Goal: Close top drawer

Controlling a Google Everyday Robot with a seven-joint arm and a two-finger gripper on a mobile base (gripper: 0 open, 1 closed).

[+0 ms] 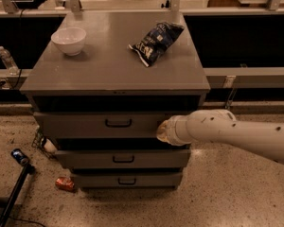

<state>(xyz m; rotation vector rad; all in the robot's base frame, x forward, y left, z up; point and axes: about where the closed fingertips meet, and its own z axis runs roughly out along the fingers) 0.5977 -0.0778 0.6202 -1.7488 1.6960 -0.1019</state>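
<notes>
The grey cabinet [113, 74] has three drawer fronts. The top drawer [85, 125] is the tallest and widest, with a small black bar handle [118, 123] at its centre. It stands a little way out, with a dark gap above it under the cabinet top. My white arm reaches in from the right. My gripper [162, 131] is at the arm's end, against the right part of the top drawer's front and to the right of the handle.
A white bowl [68, 40] and a dark chip bag [156, 42] lie on the cabinet top. The middle drawer [118, 159] and bottom drawer [127, 179] sit below. A water bottle [7, 60], a red can [65, 183], a blue can [19, 156] and a black pole [14, 193] are at the left.
</notes>
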